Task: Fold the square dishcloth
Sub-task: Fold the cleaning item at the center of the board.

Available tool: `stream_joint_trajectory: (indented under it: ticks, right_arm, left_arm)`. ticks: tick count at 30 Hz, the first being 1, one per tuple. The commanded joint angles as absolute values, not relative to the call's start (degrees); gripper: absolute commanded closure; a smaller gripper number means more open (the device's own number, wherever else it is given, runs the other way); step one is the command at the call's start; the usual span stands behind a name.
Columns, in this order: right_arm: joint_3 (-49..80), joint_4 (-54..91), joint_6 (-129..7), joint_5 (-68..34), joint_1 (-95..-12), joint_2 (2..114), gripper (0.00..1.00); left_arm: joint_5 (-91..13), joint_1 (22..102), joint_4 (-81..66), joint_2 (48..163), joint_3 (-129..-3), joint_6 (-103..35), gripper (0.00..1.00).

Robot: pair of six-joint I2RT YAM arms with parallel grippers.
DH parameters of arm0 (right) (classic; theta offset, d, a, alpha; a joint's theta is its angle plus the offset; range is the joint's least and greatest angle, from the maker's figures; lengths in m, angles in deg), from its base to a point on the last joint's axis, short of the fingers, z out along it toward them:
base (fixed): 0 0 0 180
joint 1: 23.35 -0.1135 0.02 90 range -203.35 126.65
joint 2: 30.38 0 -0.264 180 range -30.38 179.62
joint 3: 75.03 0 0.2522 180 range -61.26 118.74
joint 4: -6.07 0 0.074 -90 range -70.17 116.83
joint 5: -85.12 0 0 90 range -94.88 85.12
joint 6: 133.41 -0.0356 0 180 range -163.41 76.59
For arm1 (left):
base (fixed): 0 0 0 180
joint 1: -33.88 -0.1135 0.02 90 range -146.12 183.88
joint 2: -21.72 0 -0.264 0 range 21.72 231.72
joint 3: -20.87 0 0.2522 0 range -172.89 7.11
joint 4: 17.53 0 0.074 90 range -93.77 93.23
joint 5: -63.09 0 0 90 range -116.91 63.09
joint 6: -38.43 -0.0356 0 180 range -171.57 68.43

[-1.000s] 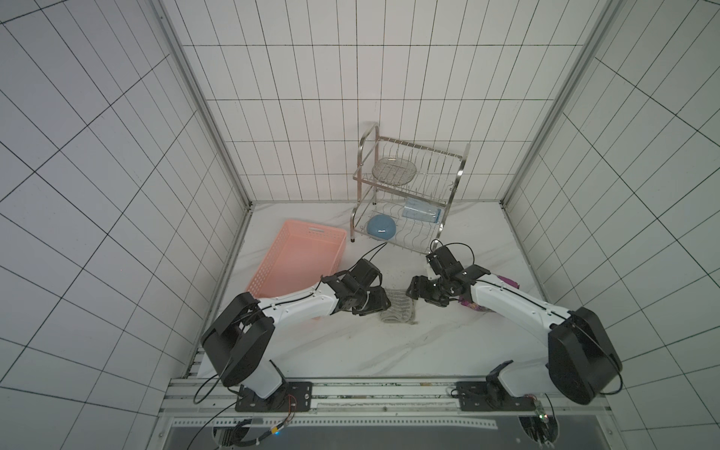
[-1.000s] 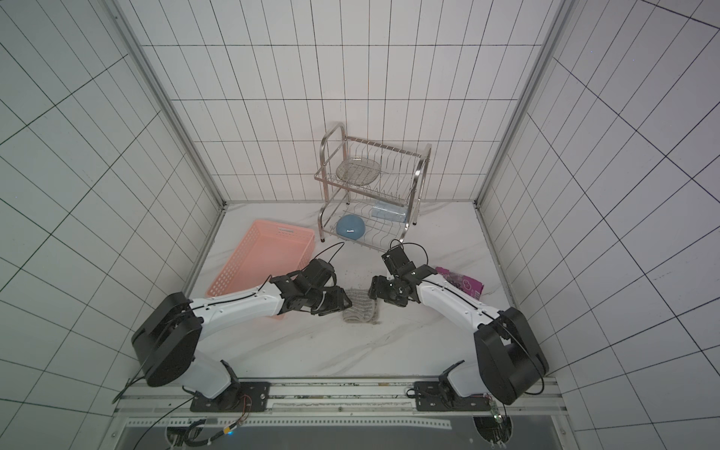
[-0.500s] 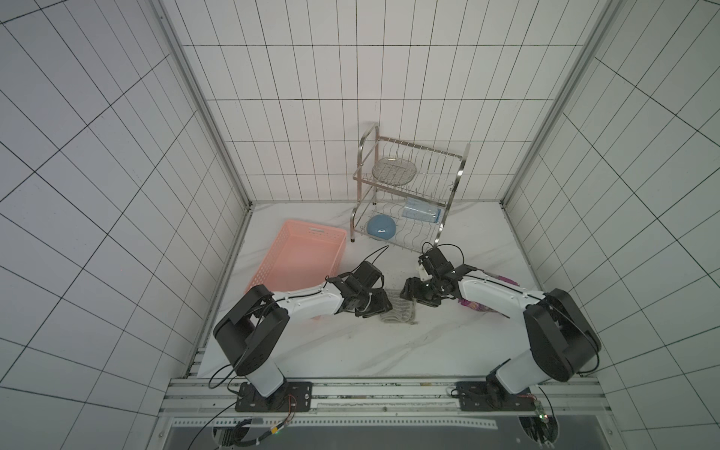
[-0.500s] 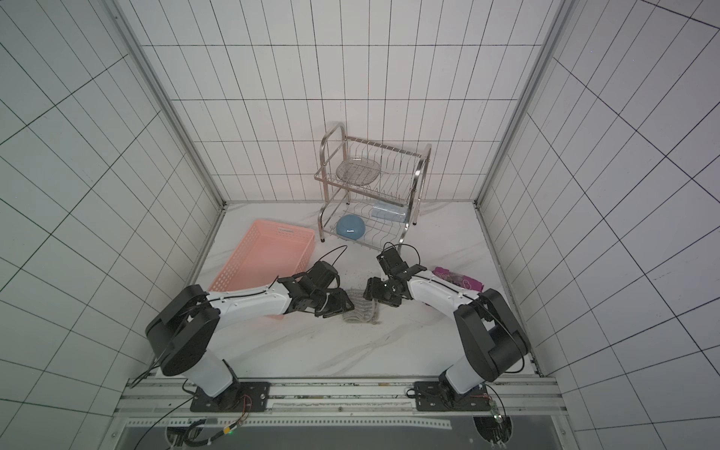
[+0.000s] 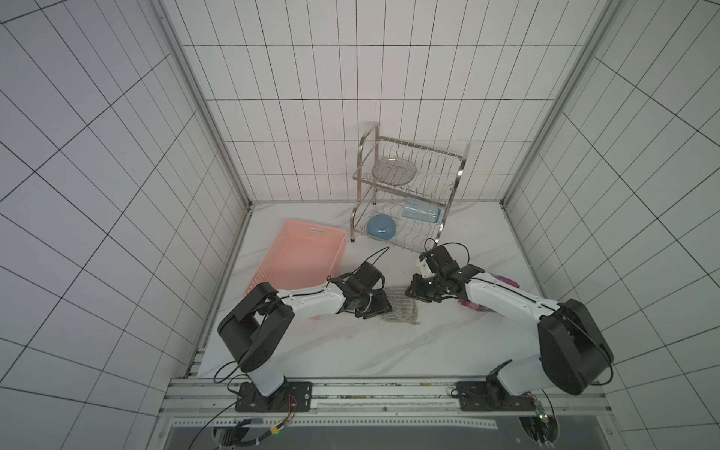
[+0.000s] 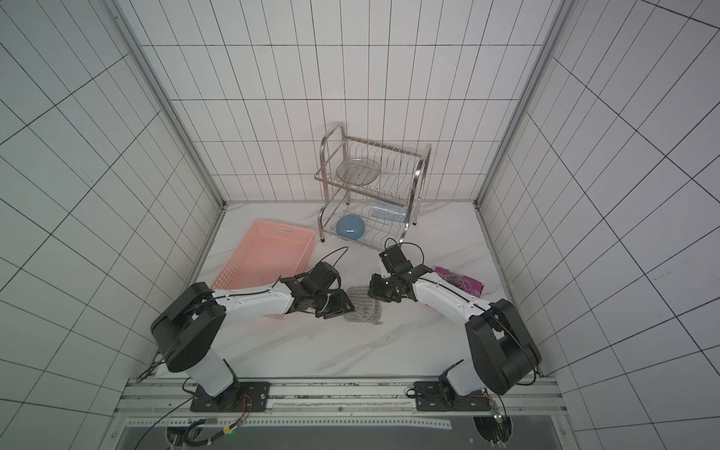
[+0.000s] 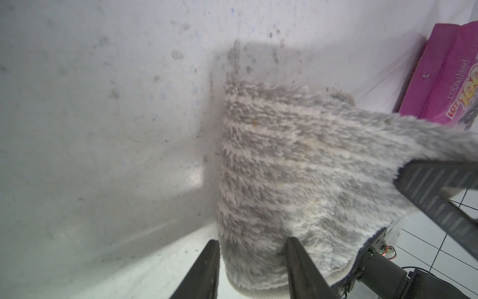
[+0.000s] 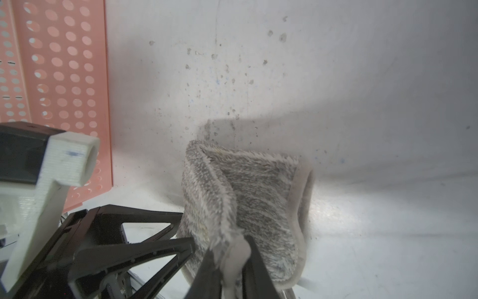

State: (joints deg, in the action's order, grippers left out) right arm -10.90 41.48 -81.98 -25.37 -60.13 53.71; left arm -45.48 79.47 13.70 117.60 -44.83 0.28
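Right pincer (image 8: 229, 249): clamped on the pale hem of the dishcloth (image 8: 245, 196), part of it raised off the table (image 8: 362, 233). Left pincer (image 7: 252, 240): astride a rolled end of the cloth, pile filling the gap; firm hold or not, cannot tell. Cloth location: between both arms, near the basket (image 5: 307, 233).

Treat as light, limp and fluffy; expect sagging and sliding layers. Grip at the bound hem or corners, never mid-panel.

Basket: nothing visible inside. Rack (image 5: 360, 163): wire dish (image 5: 394, 170) on upper tier; blue bowl (image 5: 381, 227) and clear box (image 5: 422, 213) below.
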Motion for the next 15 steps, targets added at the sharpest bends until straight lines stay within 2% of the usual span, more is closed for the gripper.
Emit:
stream_joint_trajectory:
  ticks: [1, 4, 10, 15]
  right_arm:
    - [-9.9, 42.1, -82.3, -26.4, -60.5, 52.9, 0.88]
    - [-8.4, 44.9, -81.6, -24.9, -60.5, 53.8, 0.94]
    - [-4.8, 53.7, -80.7, -20.4, -60.7, 56.3, 0.95]
    - [-3.9, 55.5, -79.9, -19.4, -60.7, 59.0, 0.94]
  left_arm:
    - [-45.7, 79.1, 12.2, 118.6, -44.7, 0.4, 0.57]
    - [-45.6, 79.1, 12.2, 118.8, -44.6, 0.5, 0.58]
    - [-45.3, 79.1, 12.3, 119.1, -44.5, 0.5, 0.58]
    - [-45.4, 79.1, 12.2, 119.4, -44.6, 0.4, 0.58]
